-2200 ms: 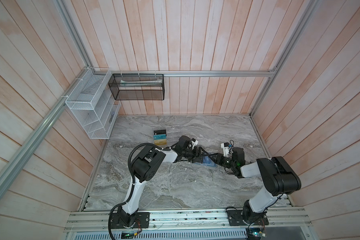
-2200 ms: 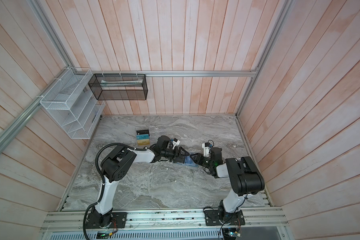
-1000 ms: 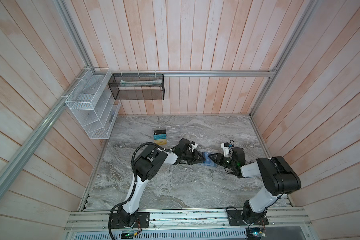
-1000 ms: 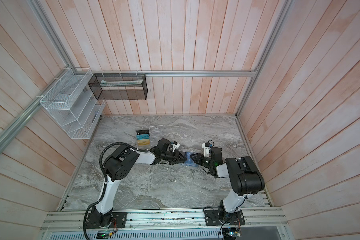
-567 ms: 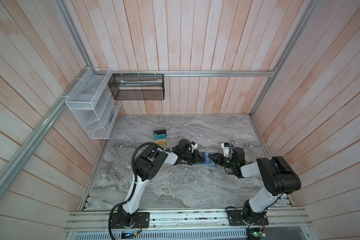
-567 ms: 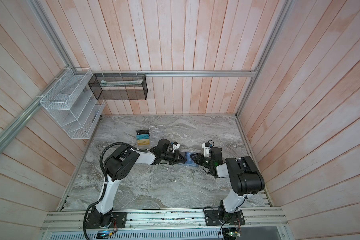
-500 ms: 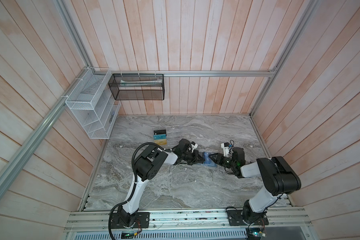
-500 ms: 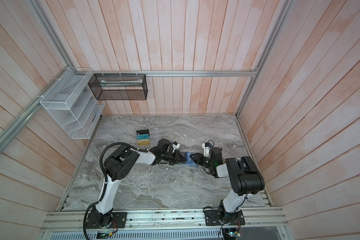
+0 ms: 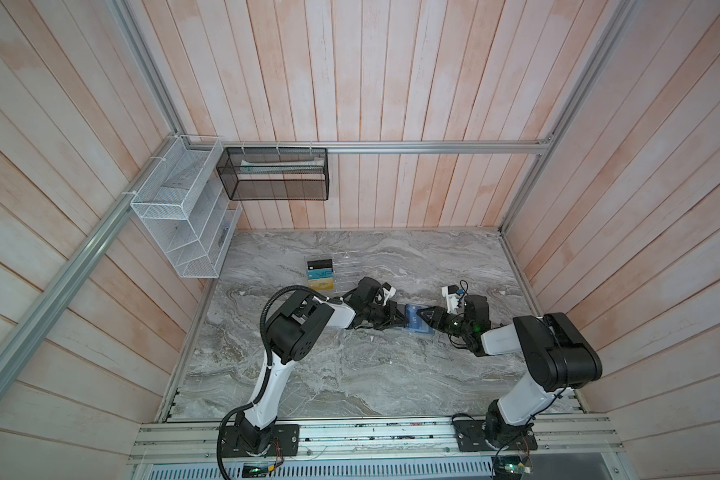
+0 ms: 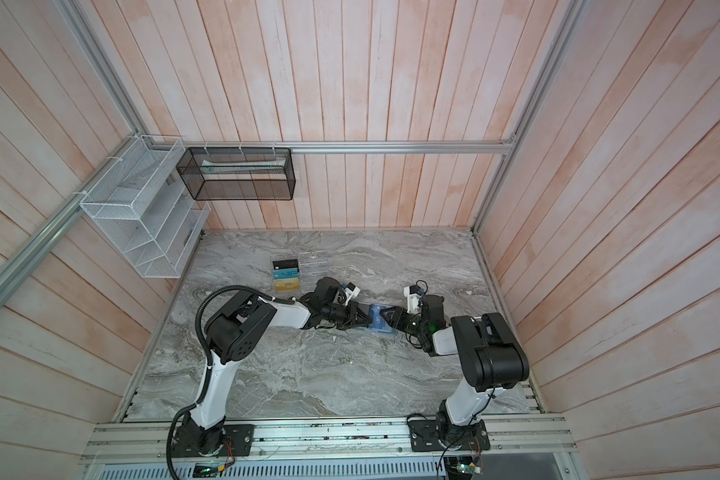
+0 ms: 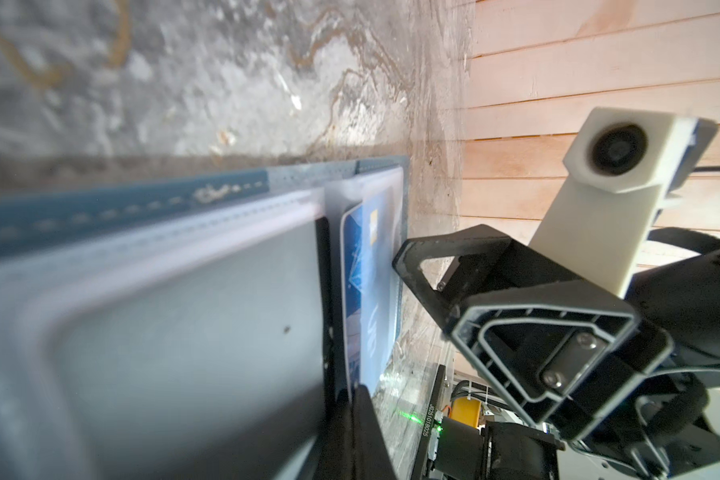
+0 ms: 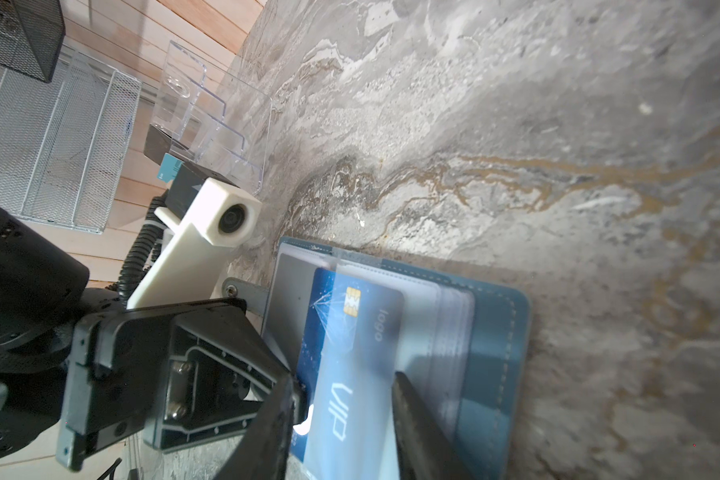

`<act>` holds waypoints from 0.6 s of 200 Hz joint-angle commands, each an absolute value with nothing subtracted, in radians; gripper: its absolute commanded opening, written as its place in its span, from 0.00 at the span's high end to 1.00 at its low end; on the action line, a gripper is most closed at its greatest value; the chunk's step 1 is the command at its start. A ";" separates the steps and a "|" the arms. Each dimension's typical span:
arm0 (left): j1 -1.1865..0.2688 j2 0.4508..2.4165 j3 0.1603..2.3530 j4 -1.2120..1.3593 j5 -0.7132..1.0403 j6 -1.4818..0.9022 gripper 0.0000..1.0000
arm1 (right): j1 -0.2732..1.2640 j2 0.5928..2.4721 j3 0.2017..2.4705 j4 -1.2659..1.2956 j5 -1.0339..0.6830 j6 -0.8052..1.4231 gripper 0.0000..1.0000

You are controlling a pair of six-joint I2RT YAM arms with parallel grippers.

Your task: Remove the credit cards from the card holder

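The small slate-blue soft folding card holder [image 12: 495, 353] lies opened flat on the grey marbled worktop [image 9: 350, 374], near its middle, between my two arms. Pale stitching runs along its rounded edge. A stack of milky clear sleeves [image 12: 449, 316] fills its grey-blue inside. A grey tab with a round metal snap [image 12: 242, 293] juts from the side nearest my left arm.

My left fingers [image 9: 400, 319] are closed tight on the bare end of a thin dark blue plastic card [image 12: 352, 332]. That card sticks part-way out of the top sleeve: the end toward my left arm is uncovered, and the rest shows dimly through the plastic. It has a gold chip, white lines fanning from one point, the small word "logo" and large white letters "VIP".

My right fingers [image 9: 428, 319] stand apart. One finger [image 12: 412, 415] lies on the top sleeve over the dark blue card. The other [image 11: 516, 311] shows just off the card holder's edge in the left wrist view, with nothing between the two that I can see.

Toward the back wall, apart from the card holder, a clear acrylic slotted rack [image 9: 344, 268] holds three cards, one behind the other. They are a black card [image 9: 320, 264], a teal plastic card [image 9: 320, 274] lettered "VIP" and a gold-yellow plastic card [image 9: 321, 284].
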State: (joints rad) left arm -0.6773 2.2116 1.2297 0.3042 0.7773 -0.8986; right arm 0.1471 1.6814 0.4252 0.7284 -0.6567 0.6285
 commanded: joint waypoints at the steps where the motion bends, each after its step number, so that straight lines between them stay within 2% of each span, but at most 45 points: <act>1: -0.678 2.183 1.243 0.163 0.713 -0.790 1.00 | 0.146 1.696 0.409 0.667 -0.654 0.625 0.59; 52: -0.676 2.148 1.292 0.004 0.638 -0.640 1.00 | 0.146 1.691 0.408 0.665 -0.653 0.623 0.59; 120: -0.659 2.105 1.314 -0.089 0.622 -0.543 1.00 | 0.146 1.684 0.407 0.661 -0.651 0.617 0.59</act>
State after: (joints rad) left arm -0.6708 2.1403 1.2915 0.0227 0.6830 -0.6273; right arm 0.1471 1.6810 0.4252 0.7269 -0.6571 0.6281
